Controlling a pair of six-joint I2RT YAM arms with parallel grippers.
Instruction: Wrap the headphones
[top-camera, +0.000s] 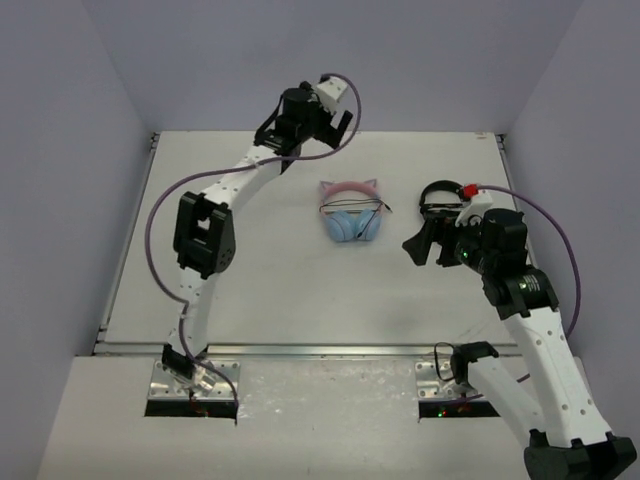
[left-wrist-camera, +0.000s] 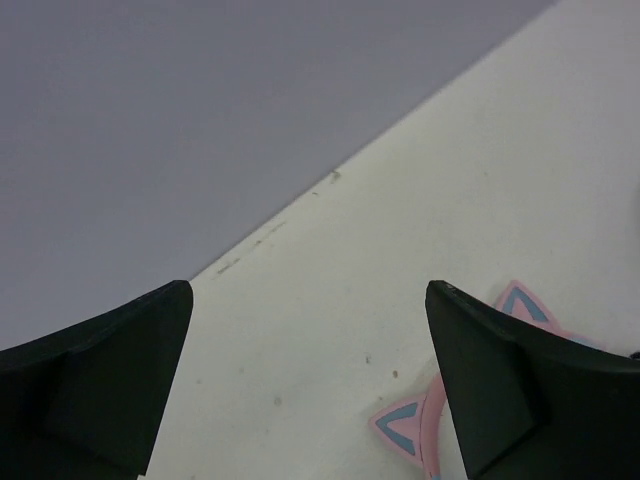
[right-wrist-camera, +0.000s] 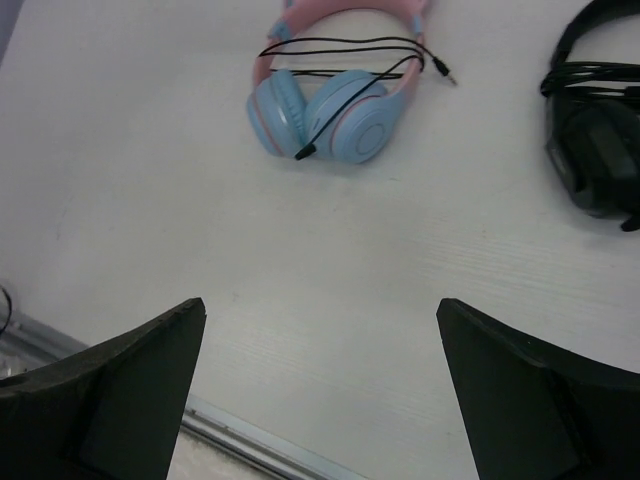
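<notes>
Left claw (left-wrist-camera: 310, 300): jaws wide, nothing between them. It hangs above the far part of the table (top-camera: 250, 290), close to the back wall, behind the headphones (top-camera: 350, 215). In its wrist view only the two pink cat ears show, at lower right behind one finger.

Right claw (right-wrist-camera: 320, 310): jaws also wide, empty. It hovers over the right half of the table, pointed in toward the middle. Not touching anything.

Headphones: flat on the table, near the middle, between the two claws and apart from both. Pink headband toward the back wall, light blue earcups turned in beside each other on the near side.

Cable (right-wrist-camera: 340, 50): thin, black, several strands lying across the band just above the cups. One plug end rests on the cups; the other sticks out onto the table to the right.

Black headphones (right-wrist-camera: 595, 140): a separate pair, on the table right of the pink pair, near the right claw, own cord bundled on top.
</notes>
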